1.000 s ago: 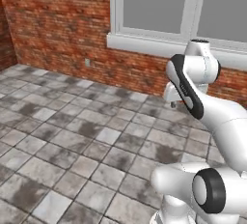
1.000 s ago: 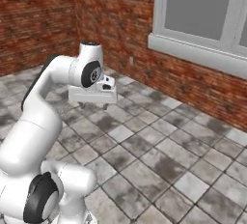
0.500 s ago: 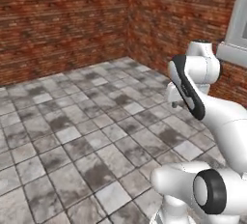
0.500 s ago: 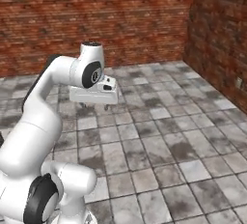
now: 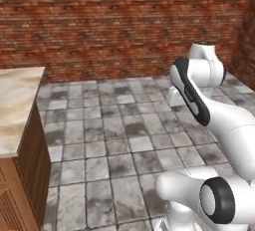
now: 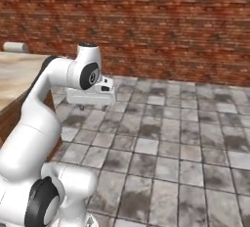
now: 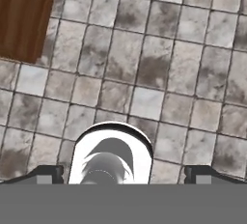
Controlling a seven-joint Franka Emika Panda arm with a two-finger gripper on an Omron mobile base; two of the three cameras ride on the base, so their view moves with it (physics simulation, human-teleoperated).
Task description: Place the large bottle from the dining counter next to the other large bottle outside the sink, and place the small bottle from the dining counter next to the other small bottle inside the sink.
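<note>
On the left side of the left base view stands a wooden counter with a pale marble top, over a grey stone tile floor and before a red brick wall; no bottle can be seen on it.

From the right base view, the same counter carries a small pale cylinder at its far edge, too small to identify. The white gripper hangs over the floor beside the counter.

Looking down in the hand view, its dark fingertips stand wide apart, empty, above the tiles and a brown counter corner.

A bottle is probably rigid and smooth, so I judge gripping around the middle of its body safest.
</note>
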